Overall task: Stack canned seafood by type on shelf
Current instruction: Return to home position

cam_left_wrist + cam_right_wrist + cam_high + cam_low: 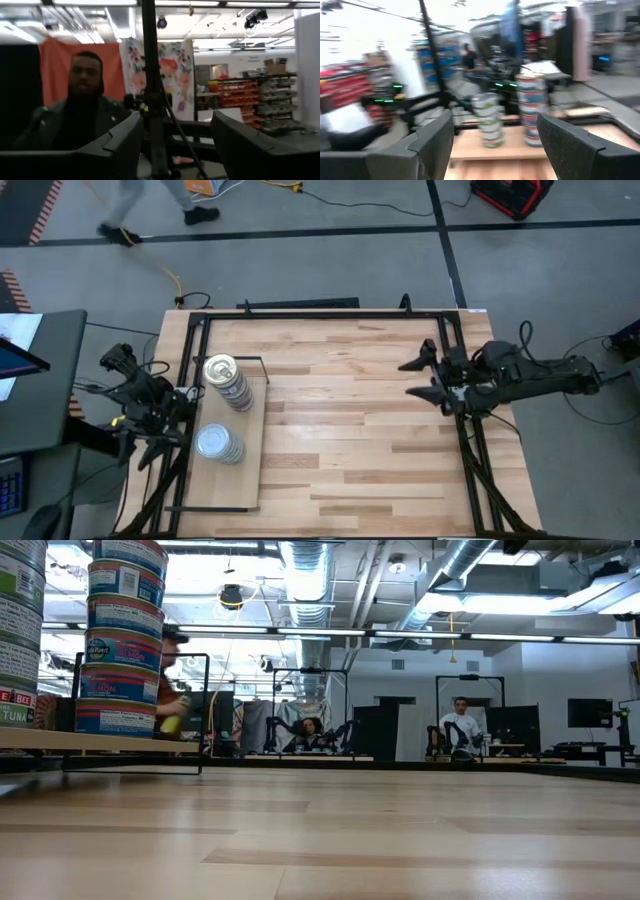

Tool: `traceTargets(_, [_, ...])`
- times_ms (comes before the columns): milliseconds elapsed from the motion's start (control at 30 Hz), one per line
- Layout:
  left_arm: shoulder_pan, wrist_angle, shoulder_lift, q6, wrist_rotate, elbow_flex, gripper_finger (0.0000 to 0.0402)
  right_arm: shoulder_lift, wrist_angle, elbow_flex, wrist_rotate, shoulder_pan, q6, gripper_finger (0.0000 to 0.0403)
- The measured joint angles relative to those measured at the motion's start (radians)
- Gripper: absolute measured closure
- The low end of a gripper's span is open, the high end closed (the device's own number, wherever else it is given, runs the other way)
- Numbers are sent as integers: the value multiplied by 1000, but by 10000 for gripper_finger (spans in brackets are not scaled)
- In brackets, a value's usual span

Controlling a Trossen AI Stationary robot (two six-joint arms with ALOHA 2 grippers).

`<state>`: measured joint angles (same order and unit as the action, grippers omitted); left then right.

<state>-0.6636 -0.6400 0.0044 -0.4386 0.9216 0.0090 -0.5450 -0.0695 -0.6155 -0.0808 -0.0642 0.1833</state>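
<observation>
Two stacks of flat round tins stand on the pale wooden shelf board point(248, 465) at the table's left side. The gold-topped stack point(226, 381) is nearer the far edge and the silver-topped stack point(218, 444) nearer the near edge. The right wrist view shows them as a taller stack point(532, 107) and a shorter one point(488, 120). In the low view the stacks point(124, 640) rise at the left on the board point(100, 740). My left gripper point(155, 442) point(175, 150) sits open beyond the table's left edge. My right gripper point(408, 379) point(495, 150) is open at the table's right side, pointing toward the stacks.
A thin black wire frame point(262, 362) borders the shelf board. Black rails point(300, 314) run along the table's far, left and right edges. A broad stretch of bare slatted tabletop point(350, 430) lies between the shelf and my right gripper. People show in the room beyond.
</observation>
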Motion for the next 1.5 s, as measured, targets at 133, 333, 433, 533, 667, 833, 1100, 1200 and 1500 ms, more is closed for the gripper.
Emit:
traceTargets(133, [0,61,0,-29,11,0,181,46,11,0,-161,0,22,92])
traceTargets(333, [0,126,0,-20,-3,0,181,154,44,0,-469,-1,-6,92])
traceTargets(433, [0,164,0,-32,-6,0,181,200,85,0,-584,-2,-56,92])
traceTargets(533, [0,183,0,-48,0,0,181,237,128,0,-648,-19,-113,92])
traceTargets(667, [0,211,0,-60,33,0,181,276,188,0,-657,-46,-164,92])
traceTargets(833, [0,232,0,-65,50,0,181,308,285,0,-657,-60,-158,92])
traceTargets(1100, [0,248,0,-261,60,0,181,313,317,0,-657,-60,2,92])
traceTargets(1200, [0,246,0,-316,68,0,181,313,318,0,-657,-60,-9,92])
traceTargets(1500, [0,260,0,-110,298,-1,181,313,559,0,-657,-60,-296,92])
